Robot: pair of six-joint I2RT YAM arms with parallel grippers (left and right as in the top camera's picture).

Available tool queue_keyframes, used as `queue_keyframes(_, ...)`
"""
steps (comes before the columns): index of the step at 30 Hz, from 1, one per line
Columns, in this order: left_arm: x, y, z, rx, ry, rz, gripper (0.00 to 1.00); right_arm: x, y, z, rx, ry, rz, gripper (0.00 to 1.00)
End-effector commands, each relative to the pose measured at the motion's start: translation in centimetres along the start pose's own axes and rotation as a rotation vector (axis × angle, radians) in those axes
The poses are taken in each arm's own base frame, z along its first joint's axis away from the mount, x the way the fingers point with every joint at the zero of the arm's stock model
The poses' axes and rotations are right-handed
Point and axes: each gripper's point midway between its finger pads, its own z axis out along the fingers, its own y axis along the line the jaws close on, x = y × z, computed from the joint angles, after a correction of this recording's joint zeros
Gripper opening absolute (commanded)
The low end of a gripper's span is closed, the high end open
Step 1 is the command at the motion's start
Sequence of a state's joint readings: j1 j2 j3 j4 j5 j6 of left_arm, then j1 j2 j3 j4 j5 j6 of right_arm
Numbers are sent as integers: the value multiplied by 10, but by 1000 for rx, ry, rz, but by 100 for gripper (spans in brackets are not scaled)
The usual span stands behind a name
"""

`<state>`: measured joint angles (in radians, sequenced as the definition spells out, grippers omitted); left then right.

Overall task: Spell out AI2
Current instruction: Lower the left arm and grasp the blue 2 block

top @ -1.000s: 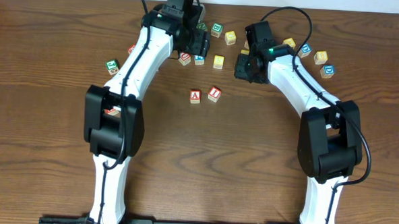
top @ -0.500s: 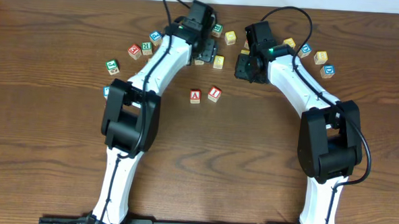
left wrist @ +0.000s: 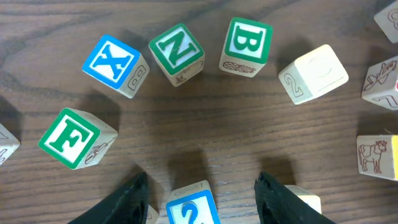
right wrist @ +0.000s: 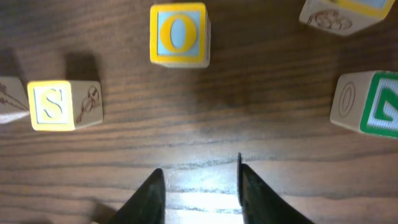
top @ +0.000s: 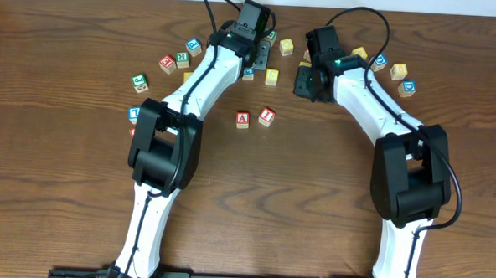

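Observation:
The red "A" cube (top: 243, 119) and the red "I" cube (top: 267, 116) sit side by side on the table's middle, clear of both arms. In the left wrist view the blue "2" cube (left wrist: 193, 210) lies face up between my left gripper's (left wrist: 200, 178) fingers. The jaws are open, with a gap on each side of the cube. From overhead, my left gripper (top: 256, 55) hovers over the back-centre cluster and covers that cube. My right gripper (right wrist: 199, 167) is open over bare wood, and overhead it (top: 306, 79) is at the back right of centre.
Around the left gripper lie a blue X cube (left wrist: 115, 62), green N (left wrist: 177, 53), green B (left wrist: 247, 43), green F (left wrist: 71, 137) and a pale cube (left wrist: 314, 73). Near the right gripper are an O cube (right wrist: 179, 34) and an S cube (right wrist: 59, 104). More cubes (top: 176, 60) are scattered along the back.
My left arm has shifted only a little over the back-centre cluster, and its jaws have narrowed. The right gripper's jaws have narrowed slightly; that arm has barely moved.

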<state>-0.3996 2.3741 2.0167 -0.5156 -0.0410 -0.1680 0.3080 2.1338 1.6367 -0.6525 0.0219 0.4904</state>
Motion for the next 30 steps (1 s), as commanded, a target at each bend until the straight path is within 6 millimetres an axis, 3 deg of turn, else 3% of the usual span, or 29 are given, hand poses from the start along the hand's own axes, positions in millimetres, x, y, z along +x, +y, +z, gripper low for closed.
queue_keyframes(1, 16, 11, 19, -46, 39, -53, 55, -20, -4, -22, -24, -56, 24, 30)
queue_keyframes(8, 27, 11, 29, -52, 64, -80, 55, -52, -4, -81, -69, -188, 6, 34)
queue_keyframes(12, 40, 10, 36, -59, 101, -70, 55, -58, -2, -102, -86, -226, 4, 36)
queue_keyframes(18, 54, 12, 41, -72, 147, -63, 54, -54, -4, -104, -77, -213, -3, 36)
queue_keyframes(23, 54, 12, 41, -72, 147, -64, 35, -55, -7, -104, -61, -217, -5, 39)
queue_keyframes(30, 52, 12, 39, -71, 144, -63, 32, -57, -10, -104, -44, -225, -6, 45)
